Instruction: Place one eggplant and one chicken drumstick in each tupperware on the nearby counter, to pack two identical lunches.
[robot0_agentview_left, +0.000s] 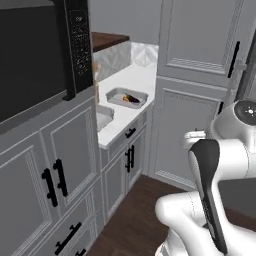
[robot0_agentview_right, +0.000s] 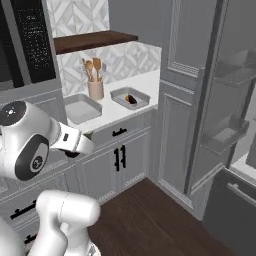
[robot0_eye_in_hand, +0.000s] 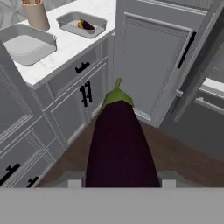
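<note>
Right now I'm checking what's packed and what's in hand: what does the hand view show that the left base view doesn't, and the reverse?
Hand view alone: a purple eggplant close up, stem pointing away, held in the tool, and a beige utensil cup on the counter.
Left base view alone: the black microwave and the dark shelf.
Both: the two grey trays, the near one bare, the far one already holding food, plus the grey cabinets and wooden floor.

Grey panelled cabinets (robot0_agentview_right: 117, 160), dark wood floor (robot0_agentview_right: 150, 220), patterned tile backsplash (robot0_agentview_right: 80, 17).
</note>
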